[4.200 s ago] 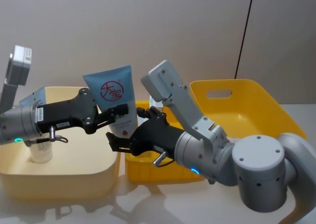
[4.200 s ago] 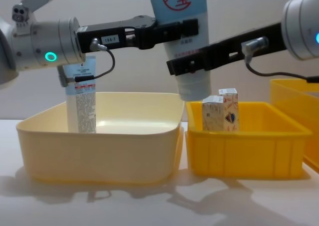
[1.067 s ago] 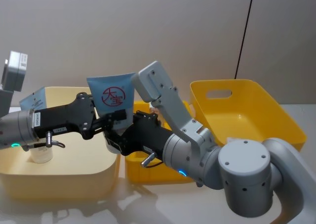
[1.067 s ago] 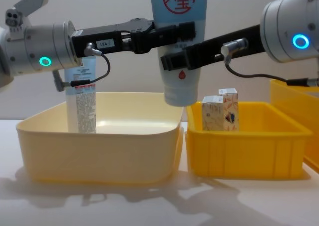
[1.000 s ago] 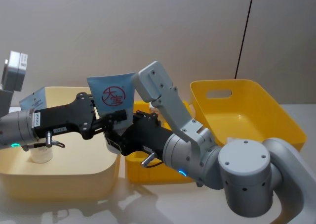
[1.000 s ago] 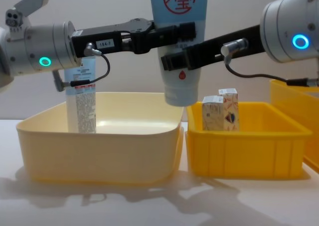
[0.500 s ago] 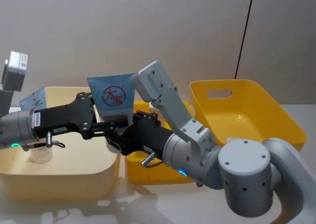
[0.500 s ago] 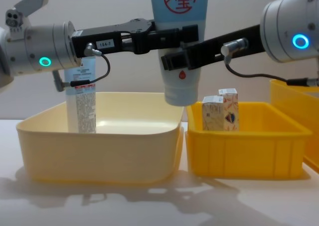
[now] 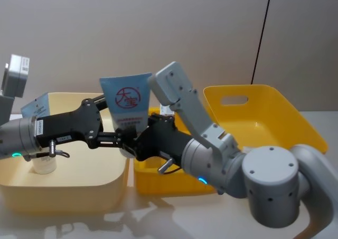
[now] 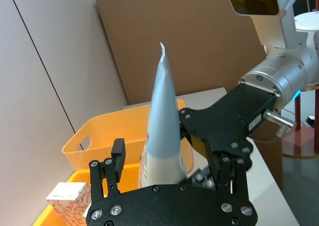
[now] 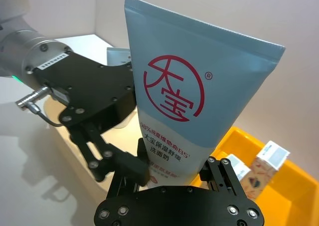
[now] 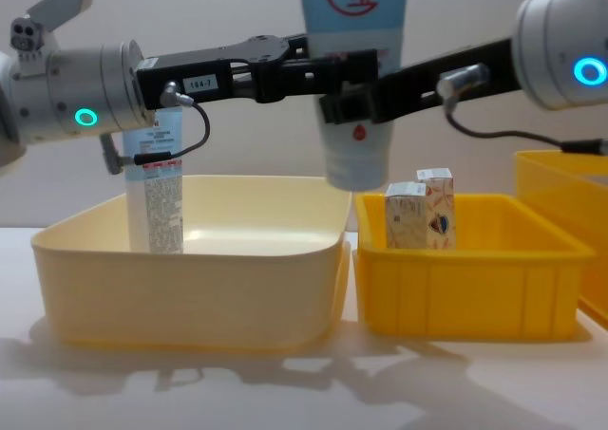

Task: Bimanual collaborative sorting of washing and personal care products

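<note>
The bench (image 12: pixel 285 392) carries three bins. The large yellow bin (image 9: pixel 274 117) sits toward its right edge and the cream bin (image 12: pixel 190 297) toward its left. The small yellow bin (image 12: pixel 465 297) is between them, just beside the cream one.

The wide tube (image 9: pixel 127 104), the one with the red circle logo, is off the bench altogether. It hangs upright, cap down, above the line where the cream bin's right wall meets the small yellow bin. A narrower tube (image 12: pixel 157 193) stands in the cream bin near its left wall. Two patterned cartons (image 12: pixel 423 216) stand side by side in the small yellow bin.

My right hand (image 11: pixel 180 166) is clamped on the wide tube's lower white part. My left hand (image 10: pixel 169 166) reaches in from the left at the same height with its fingers apart — the tube passes between them.

Half a second ago my left hand was closed on this tube and both hands held it. Now the left has let go, and the tube has shifted a little to the right and stands straighter. I take the handover as done — the tube is my right hand's alone. Next the left should back away without brushing it.
</note>
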Available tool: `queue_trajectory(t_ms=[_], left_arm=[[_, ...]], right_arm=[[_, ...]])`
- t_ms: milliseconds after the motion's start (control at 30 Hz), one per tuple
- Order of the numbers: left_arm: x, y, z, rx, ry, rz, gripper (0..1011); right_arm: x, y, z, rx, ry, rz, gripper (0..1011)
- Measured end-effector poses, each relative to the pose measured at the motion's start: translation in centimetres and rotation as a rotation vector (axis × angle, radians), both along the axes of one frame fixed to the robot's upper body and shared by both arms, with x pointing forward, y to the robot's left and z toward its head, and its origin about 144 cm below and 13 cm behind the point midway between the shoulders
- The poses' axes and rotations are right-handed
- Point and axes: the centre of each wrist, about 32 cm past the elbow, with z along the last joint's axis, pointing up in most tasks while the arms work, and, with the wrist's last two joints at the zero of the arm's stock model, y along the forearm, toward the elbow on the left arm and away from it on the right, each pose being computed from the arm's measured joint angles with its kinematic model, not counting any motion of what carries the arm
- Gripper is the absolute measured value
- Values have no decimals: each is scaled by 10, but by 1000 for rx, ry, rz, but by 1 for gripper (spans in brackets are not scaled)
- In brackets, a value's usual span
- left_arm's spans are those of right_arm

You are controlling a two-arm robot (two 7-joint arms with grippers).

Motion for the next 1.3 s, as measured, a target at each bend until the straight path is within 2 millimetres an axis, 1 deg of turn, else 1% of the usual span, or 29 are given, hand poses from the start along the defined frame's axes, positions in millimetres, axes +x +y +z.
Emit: queue_trajectory(t_ms=[133, 233, 267, 533, 567, 633, 800, 933, 1067, 1100, 1167, 1300], left_arm=[[0, 0, 0, 0, 0, 0, 1000], [0, 0, 0, 0, 0, 0, 1000], [0, 0, 0, 0, 0, 0, 1000], [0, 0, 0, 0, 0, 0, 1000], [0, 0, 0, 0, 0, 0, 1000], [0, 0, 0, 0, 0, 0, 1000], [0, 0, 0, 0, 0, 0, 1000], [0, 0, 0, 0, 0, 0, 1000], [0, 0, 0, 0, 0, 0, 997], [0, 0, 0, 0, 0, 0, 1000], [0, 0, 0, 0, 0, 0, 999], [0, 0, 0, 0, 0, 0, 1000]], right_arm=[[0, -8, 3, -7, -15, -6, 547], [1, -19, 5, -16, -29, -21, 547], [1, -19, 5, -16, -29, -21, 547], [0, -48, 9, -45, -50, -70, 547], [0, -48, 9, -45, -50, -70, 547], [-1, -57, 10, -50, -58, -88, 547], [-1, -66, 11, -51, -67, -110, 547], [0, -78, 14, -44, -85, -144, 547], [3, -92, 22, -35, -108, -184, 547], [3, -92, 22, -35, -108, -184, 547], [6, -103, 30, -32, -126, -216, 547], [12, -118, 41, -39, -146, -253, 547]])
